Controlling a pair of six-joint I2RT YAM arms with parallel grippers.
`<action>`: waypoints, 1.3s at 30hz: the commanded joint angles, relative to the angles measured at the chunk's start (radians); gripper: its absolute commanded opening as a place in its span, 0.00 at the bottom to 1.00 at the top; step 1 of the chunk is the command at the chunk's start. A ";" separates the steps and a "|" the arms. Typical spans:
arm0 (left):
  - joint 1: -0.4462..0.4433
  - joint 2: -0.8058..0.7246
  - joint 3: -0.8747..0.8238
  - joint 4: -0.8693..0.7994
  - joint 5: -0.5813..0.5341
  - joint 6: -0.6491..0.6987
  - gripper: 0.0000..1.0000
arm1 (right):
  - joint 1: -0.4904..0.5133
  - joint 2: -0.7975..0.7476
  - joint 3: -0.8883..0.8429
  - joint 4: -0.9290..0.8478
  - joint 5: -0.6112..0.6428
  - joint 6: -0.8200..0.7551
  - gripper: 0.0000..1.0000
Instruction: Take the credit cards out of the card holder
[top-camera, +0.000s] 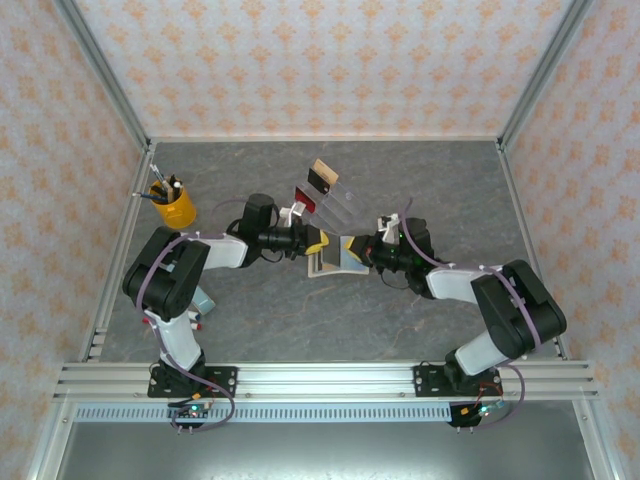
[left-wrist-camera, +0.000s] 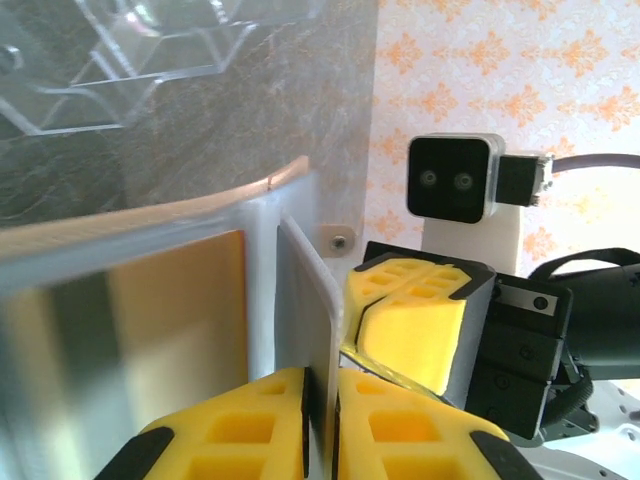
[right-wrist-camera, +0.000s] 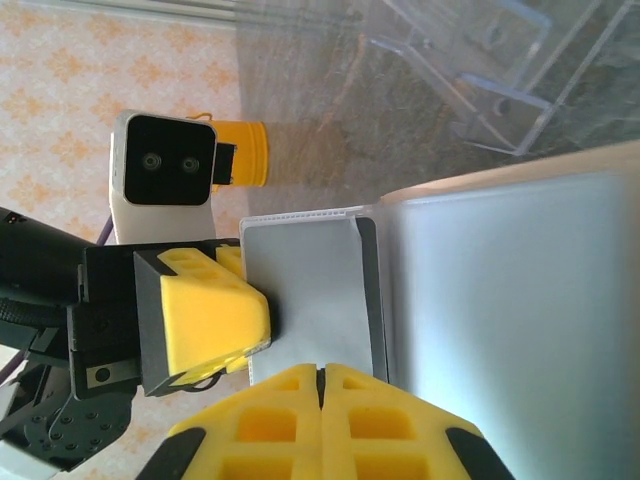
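1. table (top-camera: 300, 330): judged a dropped card holder (top-camera: 335, 258) likely to land flat and shut here, through either clamp slackening.
2. left arm (top-camera: 190, 265) and right arm (top-camera: 500, 295): judged a wrist-to-wrist knock possible, given heads almost touching at frame centre. observed elbows raised near the lower left and lower right, forearms converging inward and roughly level.
3. acrylic stand (top-camera: 345, 200): located just above the meeting point in the top view. judged an upward pull liable to strike it and spill its contents.
4. card holder: found at centre of the top view, held open and on edge between the two heads. judged twisting or tearing possible under opposed pulls.
5. left gripper (left-wrist-camera: 320, 420): found partly closed around a thin grey leaf of the card holder. could not tell pocket leaf from card.
6. right gripper (right-wrist-camera: 320, 400): found pressed together at the right side of the card holder.
7. red card (top-camera: 305, 202) and tan card (top-camera: 322, 176): noted standing in the acrylic stand, upper centre. suspected a third card at the dark strip (right-wrist-camera: 370, 290) beside the grey leaf, unconfirmed. judged a slip likely from a pinch on leaf instead of card.
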 joint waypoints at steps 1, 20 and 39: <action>0.001 0.039 -0.019 0.047 0.004 0.005 0.12 | 0.007 -0.002 -0.019 -0.040 0.056 -0.045 0.00; 0.004 0.121 0.028 -0.240 -0.055 0.209 0.21 | 0.043 0.152 0.164 -0.352 0.024 -0.245 0.16; -0.023 -0.065 0.061 -0.581 -0.273 0.328 0.27 | 0.091 0.266 0.269 -0.451 0.016 -0.348 0.19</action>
